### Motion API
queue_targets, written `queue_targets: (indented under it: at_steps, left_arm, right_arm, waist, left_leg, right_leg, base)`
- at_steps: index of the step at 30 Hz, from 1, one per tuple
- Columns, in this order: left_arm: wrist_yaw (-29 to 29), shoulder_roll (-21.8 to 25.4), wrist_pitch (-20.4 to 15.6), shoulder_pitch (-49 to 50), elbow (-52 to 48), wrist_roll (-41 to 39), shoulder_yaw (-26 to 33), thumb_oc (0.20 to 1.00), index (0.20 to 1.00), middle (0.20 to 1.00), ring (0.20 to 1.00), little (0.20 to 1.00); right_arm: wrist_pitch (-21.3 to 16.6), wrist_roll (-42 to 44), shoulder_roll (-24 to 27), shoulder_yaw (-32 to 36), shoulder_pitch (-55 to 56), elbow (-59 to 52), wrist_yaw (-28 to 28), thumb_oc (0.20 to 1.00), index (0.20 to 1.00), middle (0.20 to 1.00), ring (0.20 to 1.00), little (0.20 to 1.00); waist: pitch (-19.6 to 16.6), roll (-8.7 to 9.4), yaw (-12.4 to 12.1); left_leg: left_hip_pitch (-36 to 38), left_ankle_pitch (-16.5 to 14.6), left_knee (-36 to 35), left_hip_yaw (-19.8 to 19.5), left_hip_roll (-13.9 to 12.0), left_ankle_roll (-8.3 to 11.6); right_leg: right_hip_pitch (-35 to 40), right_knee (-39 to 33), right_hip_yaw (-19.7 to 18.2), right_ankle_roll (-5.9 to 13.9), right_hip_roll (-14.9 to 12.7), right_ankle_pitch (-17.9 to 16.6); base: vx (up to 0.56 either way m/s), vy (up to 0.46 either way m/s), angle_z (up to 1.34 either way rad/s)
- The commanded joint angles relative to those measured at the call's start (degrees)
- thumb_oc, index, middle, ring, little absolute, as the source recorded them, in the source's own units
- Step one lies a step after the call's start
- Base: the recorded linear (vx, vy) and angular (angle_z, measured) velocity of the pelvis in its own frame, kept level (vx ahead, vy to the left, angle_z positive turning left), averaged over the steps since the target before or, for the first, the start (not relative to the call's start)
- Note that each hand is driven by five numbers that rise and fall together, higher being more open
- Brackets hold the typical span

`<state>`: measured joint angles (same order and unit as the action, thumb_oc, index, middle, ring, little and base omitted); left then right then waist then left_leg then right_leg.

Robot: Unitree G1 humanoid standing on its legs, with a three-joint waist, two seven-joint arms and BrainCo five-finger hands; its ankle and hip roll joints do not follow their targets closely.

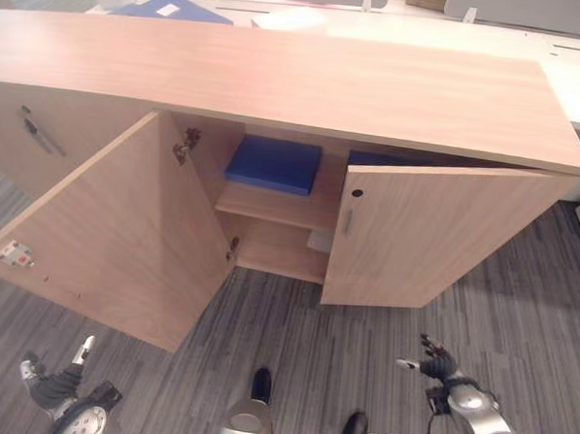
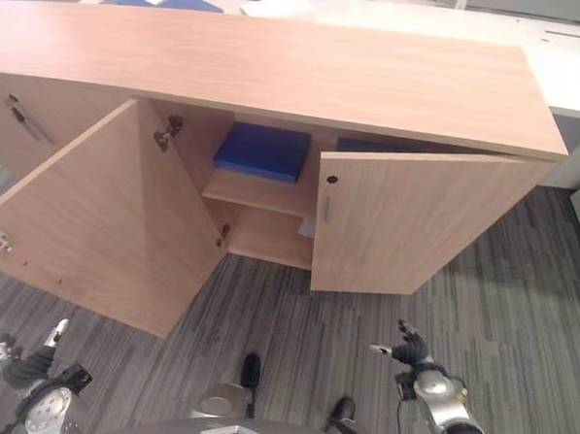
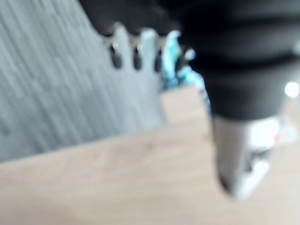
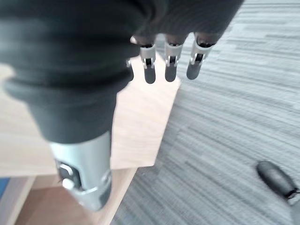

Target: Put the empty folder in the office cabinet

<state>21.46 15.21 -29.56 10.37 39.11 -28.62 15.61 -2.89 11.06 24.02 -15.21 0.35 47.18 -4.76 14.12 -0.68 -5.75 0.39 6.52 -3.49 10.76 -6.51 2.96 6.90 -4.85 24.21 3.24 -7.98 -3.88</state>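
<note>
Both doors stand open; the blue folder [image 1: 272, 164] already lies on the cabinet [image 2: 278, 66] shelf, well ahead of my left hand [image 1: 53, 380] and right hand [image 2: 407, 353], each relaxed and empty. Closing the doors looks next.

An office: low wooden cabinet [image 1: 278, 80], grey carpet [image 1: 519, 307], white desks [image 1: 570, 66] behind.

Blue folder [image 2: 262, 151] flat on upper shelf [image 2: 257, 192] of open-doored cabinet [image 2: 278, 66], both empty hands low over grey floor [image 2: 362, 318].
</note>
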Motion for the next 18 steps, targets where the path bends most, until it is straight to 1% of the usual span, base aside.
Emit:
queue_targets:
  at_steps: [1,2,4,6,10,13,15,17,18]
  left_arm:
    - [6.04,6.06,-3.93,-2.81,-1.63,3.16,1.59,1.0,1.0,1.0,1.0,1.0]
    - [7.95,6.54,-3.78,-3.18,-1.89,4.03,2.31,1.0,1.0,1.0,1.0,1.0]
    - [10.05,7.92,-3.52,-3.43,-1.45,4.87,4.27,1.0,1.0,1.0,1.0,1.0]
    - [12.09,9.57,-3.04,-3.66,-0.83,5.3,5.77,1.0,1.0,1.0,1.0,1.0]
    - [13.77,11.33,-3.02,-3.48,-0.77,5.01,8.17,1.0,1.0,1.0,1.0,1.0]
    - [12.98,12.57,-2.39,-3.19,0.02,4.33,9.44,1.0,1.0,1.0,1.0,1.0]
    - [9.45,14.8,-0.86,-3.88,1.23,2.8,9.97,1.0,1.0,1.0,1.0,1.0]
    - [9.45,14.8,-0.86,-3.88,1.23,2.8,9.97,1.0,1.0,1.0,1.0,1.0]
    - [6.09,17.68,1.82,-5.3,1.52,1.28,9.68,1.0,1.0,1.0,1.0,1.0]
  right_arm:
    - [-1.43,-2.32,1.54,0.03,-4.49,-1.86,-0.34,1.0,1.0,1.0,1.0,1.0]
    - [-2.26,-2.54,1.53,0.59,-3.29,-0.75,-0.16,1.0,1.0,1.0,1.0,1.0]
    - [-4.04,-1.53,1.75,1.7,-1.63,1.21,0.22,1.0,1.0,1.0,1.0,1.0]
    - [-4.69,-0.38,1.59,2.97,-0.6,1.98,0.79,1.0,1.0,1.0,1.0,1.0]
    - [-5.79,-0.25,1.37,5.05,0.72,3.04,1.47,1.0,1.0,1.0,1.0,1.0]
    - [-6.2,-0.39,1.63,6.01,1.13,3.15,1.27,1.0,1.0,1.0,1.0,1.0]
    - [-6.38,0.63,2.47,6.34,0.69,2.81,1.27,1.0,1.0,1.0,1.0,1.0]
    - [-6.38,0.63,2.47,6.34,0.69,2.81,1.27,1.0,1.0,1.0,1.0,1.0]
    - [-6.67,1.44,3.5,6.38,-0.38,1.79,1.24,1.0,1.0,1.0,1.0,1.0]
  waist:
    - [0.86,2.79,0.01]
    - [0.87,3.04,0.5]
    - [0.76,2.9,1.3]
    - [0.88,2.89,1.91]
    - [0.99,3.13,2.53]
    - [1.05,3.36,2.73]
    - [1.72,3.67,2.82]
    - [1.72,3.67,2.82]
    - [3.28,4.11,3.04]
  left_leg:
    - [2.3,-5.99,6.68,1.02,-0.79,1.65]
    - [2.66,-6.92,6.62,0.95,-0.49,1.16]
    - [3.41,-6.97,4.05,0.51,-0.27,0.82]
    - [4.03,-6.9,2.16,0.42,0.04,0.49]
    - [5.48,-7.68,-0.21,0.47,1.58,-0.25]
    - [5.66,-8.17,-0.75,0.53,2.49,-0.69]
    - [5.18,-8.51,-1.0,0.75,3.2,-1.13]
    - [5.18,-8.51,-1.0,0.75,3.2,-1.13]
    - [4.16,-8.57,-0.86,1.34,3.27,-1.55]
  right_leg:
    - [0.34,2.57,-0.01,1.13,-1.3,2.84]
    - [-0.33,2.52,-0.31,1.39,-1.38,2.38]
    - [-1.41,2.44,-1.29,2.07,-1.24,2.0]
    - [-1.97,2.27,-2.14,2.86,-1.46,1.49]
    - [-2.2,0.7,-3.11,4.26,-1.96,0.09]
    - [-2.64,0.42,-3.7,4.98,-2.35,-0.38]
    - [-3.62,0.42,-4.25,5.69,-2.75,-0.93]
    - [-3.62,0.42,-4.25,5.69,-2.75,-0.93]
    - [-5.16,0.67,-4.94,6.31,-2.81,-1.65]
  base:
    - [-0.09,0.126,0.08]
    - [-0.1,0.178,0.01]
    - [-0.1,0.221,0.1]
    - [-0.08,0.197,0.01]
    - [-0.05,0.178,0.05]
    - [-0.06,0.205,0.02]
    - [-0.12,0.213,0.01]
    - [-0.12,0.099,0.0]
    - [-0.21,0.12,-0.03]
